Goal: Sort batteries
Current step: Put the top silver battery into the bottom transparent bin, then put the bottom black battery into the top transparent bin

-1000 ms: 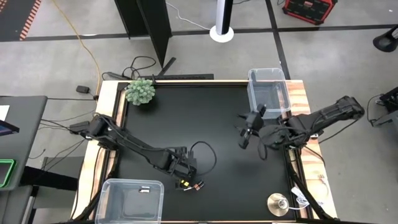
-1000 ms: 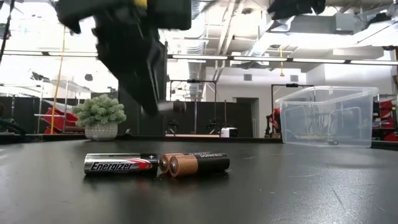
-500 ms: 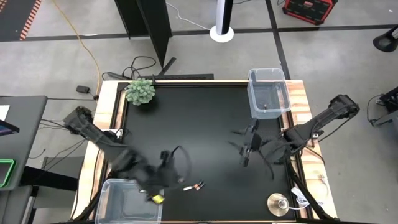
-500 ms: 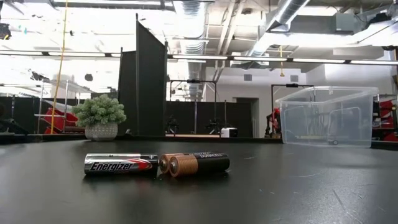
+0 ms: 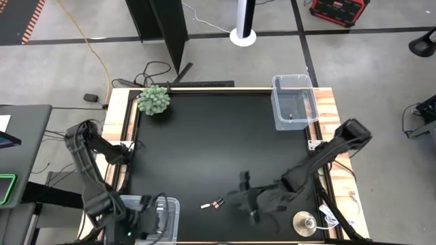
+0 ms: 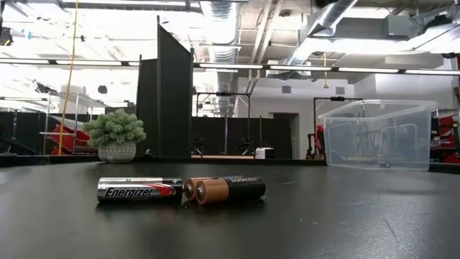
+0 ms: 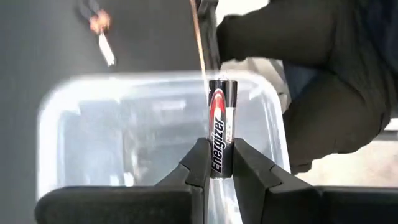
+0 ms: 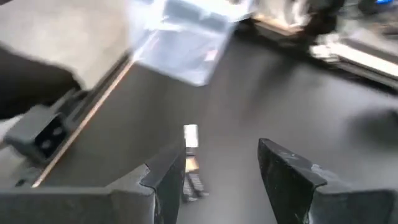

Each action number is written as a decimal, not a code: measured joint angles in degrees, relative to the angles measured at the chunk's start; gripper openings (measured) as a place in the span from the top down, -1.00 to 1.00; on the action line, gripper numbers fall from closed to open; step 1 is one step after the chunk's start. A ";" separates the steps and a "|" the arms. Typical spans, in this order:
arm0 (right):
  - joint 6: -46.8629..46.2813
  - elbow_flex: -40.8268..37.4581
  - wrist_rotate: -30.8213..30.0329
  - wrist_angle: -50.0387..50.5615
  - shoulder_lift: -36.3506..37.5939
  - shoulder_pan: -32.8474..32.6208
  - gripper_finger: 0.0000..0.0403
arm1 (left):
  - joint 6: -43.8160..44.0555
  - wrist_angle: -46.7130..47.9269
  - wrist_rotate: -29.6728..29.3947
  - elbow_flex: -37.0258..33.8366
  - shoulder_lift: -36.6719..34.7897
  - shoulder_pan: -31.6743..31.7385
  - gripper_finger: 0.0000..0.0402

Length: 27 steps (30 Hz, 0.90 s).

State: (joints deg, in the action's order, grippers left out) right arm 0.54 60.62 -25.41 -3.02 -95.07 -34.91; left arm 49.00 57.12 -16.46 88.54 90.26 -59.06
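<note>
Right now the left pincer is clamped on an Energizer battery, upright between its fingers, and it hangs directly over the clear near-left bin. To finish this step well, I would judge the release should come only once the battery is well inside the bin's rim, low enough that it cannot bounce out, and the fingers need only part a little.

Just beside that bin, on the black table, three more batteries lie close together. The low view shows them as another Energizer end to end with a copper-topped Duracell, and a second copper end peeks out between them, so the third lies behind.

On the far side of those batteries from the bin, the right pincer is spread open and aimed at them. Since the two brands touch, it should straddle only one Duracell across its middle, so its neighbour is not dragged along. The second clear bin sits well away at the far right corner of the table.
</note>
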 joint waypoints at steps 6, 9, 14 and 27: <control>5.55 7.24 3.47 1.62 -11.05 0.14 -0.06 | 15.74 5.07 6.26 -0.58 2.71 -3.00 0.81; 6.90 11.10 4.61 4.65 -15.23 0.63 -0.06 | 20.56 7.69 8.77 -0.82 4.43 -3.28 0.81; 6.90 16.91 5.52 12.13 -19.35 2.29 -0.06 | 27.34 13.59 13.51 -1.12 7.22 -3.28 0.81; 5.39 17.84 13.31 19.75 -20.59 4.72 -0.06 | 32.62 16.67 15.81 -1.40 8.67 -3.39 -0.36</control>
State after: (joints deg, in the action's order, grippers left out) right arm 5.94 78.46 -12.10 16.73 -115.66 -30.20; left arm 81.63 73.79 -0.65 87.14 98.93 -62.46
